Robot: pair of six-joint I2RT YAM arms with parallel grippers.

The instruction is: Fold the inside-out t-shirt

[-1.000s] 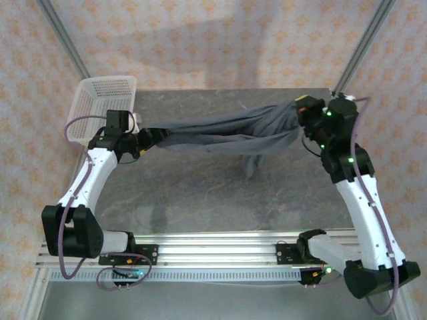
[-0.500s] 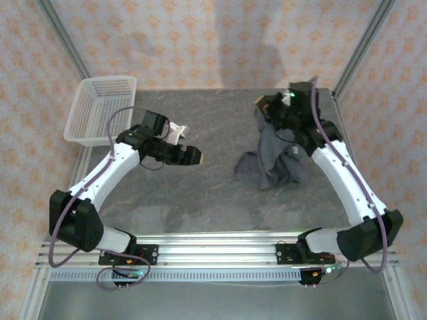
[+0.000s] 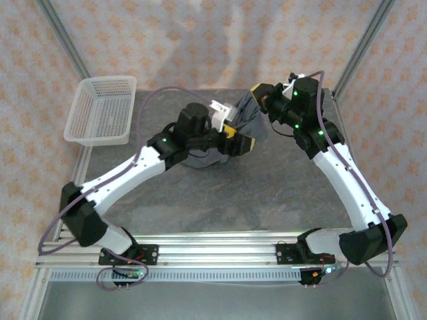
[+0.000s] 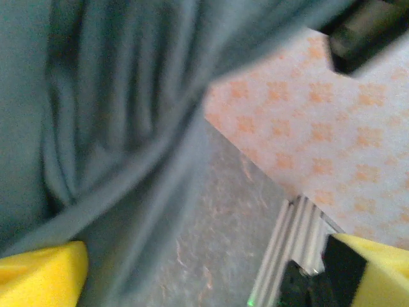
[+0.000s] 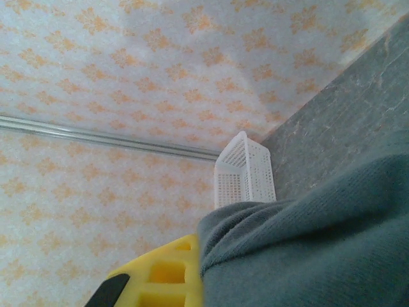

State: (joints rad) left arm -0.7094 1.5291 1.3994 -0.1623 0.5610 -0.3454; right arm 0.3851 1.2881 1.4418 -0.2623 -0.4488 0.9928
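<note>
**Item: t-shirt** point(image 3: 252, 120). Dark slate-grey, plain.

**Location:** Well to the right of the basket point(image 3: 100, 110), at about the basket's depth on the surface point(image 3: 267, 193). The top is gathered and lifted. The rest hangs in a bunch, and its lower folds seem to rest on the surface on the basket side.

**Handling, as I judge it:** Light, soft and limp. It has no stiffness, so it sags from whatever point I pinch and collapses into ridges. It is not fragile. It slips little, but a shallow pinch on a single layer could slide out. Best holds are a hem, a shoulder seam or a sleeve edge, taken in a firm bite and well apart from my other hold so the cloth spreads flat. From the left wrist I see only long draped folds and cannot tell which edge is which.

**My right gripper** point(image 3: 260, 100)**:** Closed tight on a gathered edge of the t-shirt, on the side away from the basket. In its wrist view the cloth bulges out right beside one yellow finger point(image 5: 166, 275), with the basket far behind.

**My left gripper** point(image 3: 241, 141)**:** Spread wide and holding nothing. It sits on the basket side of the hanging cloth and points into it. From its wrist, the folds fall ahead of the two fingers point(image 4: 38, 275). I cannot tell whether the near fold touches that finger or hangs just clear.
</note>
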